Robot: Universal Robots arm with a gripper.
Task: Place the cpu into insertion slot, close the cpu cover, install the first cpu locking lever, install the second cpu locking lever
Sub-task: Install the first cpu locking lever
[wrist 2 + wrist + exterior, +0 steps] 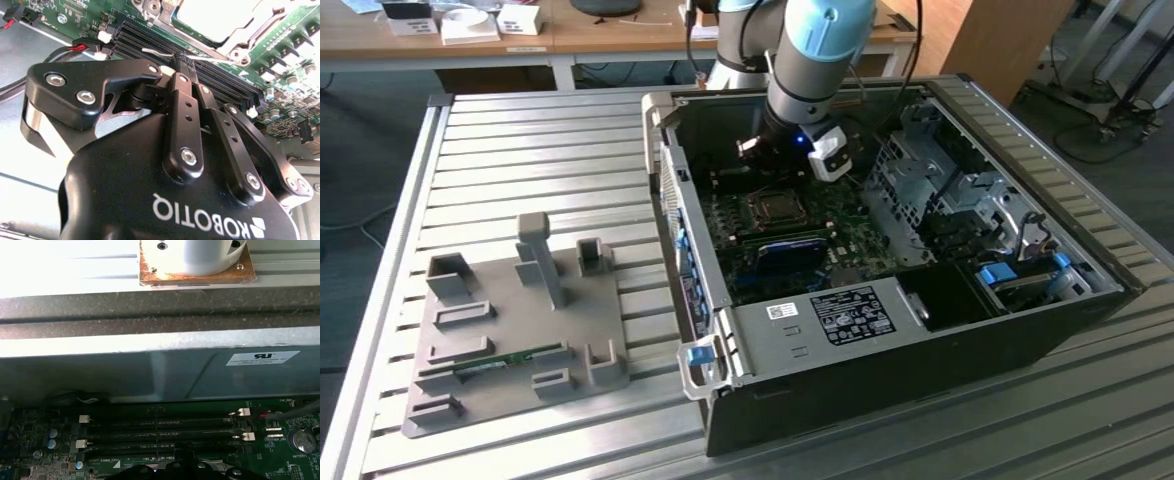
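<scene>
cpu cover cut off by picture edge.

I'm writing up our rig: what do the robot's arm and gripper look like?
The arm is a silver-grey tube with light-blue joint caps and a black cable hanging beside it. A white box sits at its wrist. The gripper is glossy black, with linked bars, silver screws and white lettering on its body.

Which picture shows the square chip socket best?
The exterior view: it shows the whole insertion slot from above. The second wrist view catches part of it, close up. The first wrist view faces the memory slots.
</scene>
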